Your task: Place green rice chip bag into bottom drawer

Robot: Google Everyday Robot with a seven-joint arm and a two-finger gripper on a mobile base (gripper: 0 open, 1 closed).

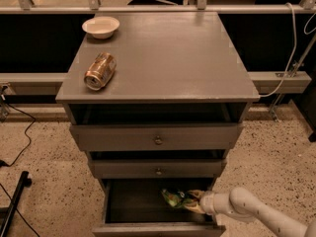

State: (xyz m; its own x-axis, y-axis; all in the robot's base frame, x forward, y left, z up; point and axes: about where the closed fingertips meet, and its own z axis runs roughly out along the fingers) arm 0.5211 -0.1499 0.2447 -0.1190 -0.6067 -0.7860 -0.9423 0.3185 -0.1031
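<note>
Reaches in from the near right with the gripper [194, 202], opening at the right end of the green rice chip bag [174, 198]. Is letting go of that bag inside the open bottom drawer [158, 229], right of centre, over the dark interior. On the cabinet top [168, 53], left side: gold-brown can [100, 71] lying flat, white bowl [100, 26] farther back.

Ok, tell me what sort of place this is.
Probably a lab or workshop test area: a grey cabinet on speckled hard floor, loose cables and a metal rail behind. The gripper is inside the bottom drawer, next to the green rice chip bag.
</note>
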